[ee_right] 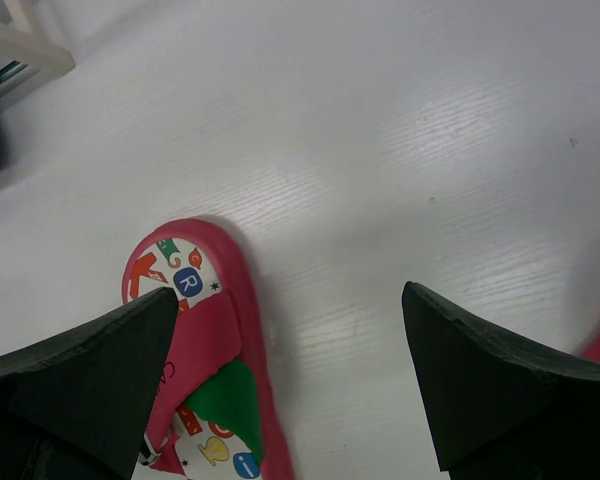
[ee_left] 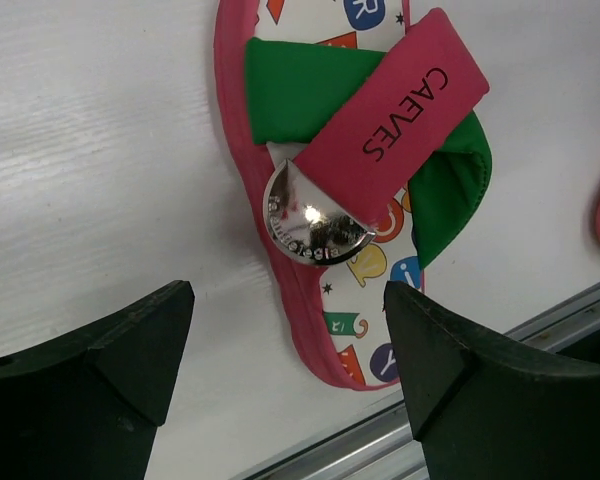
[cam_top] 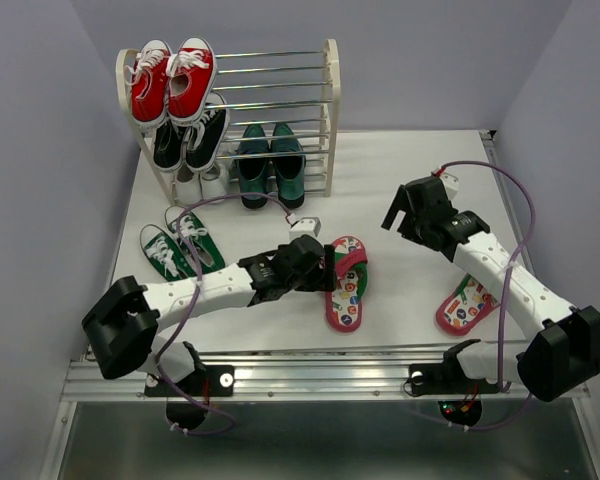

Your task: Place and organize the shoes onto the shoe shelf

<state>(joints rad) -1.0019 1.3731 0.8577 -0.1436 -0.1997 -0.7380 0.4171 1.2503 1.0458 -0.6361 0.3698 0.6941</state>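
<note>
Left gripper is hovering wide open over the near-centre flip-flop, grasping nothing.
Right gripper is hanging just as open and empty above the table. The arm is partly hiding the other flip-flop, lying near right.

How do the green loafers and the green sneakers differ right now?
Place: the loafers sit at the foot of the shoe shelf, under its rods; the sneakers lie on the table, off the shelf. Look: loafers are glossy, laceless; sneakers have white laces and toes. Both are green pairs, side by side.
</note>
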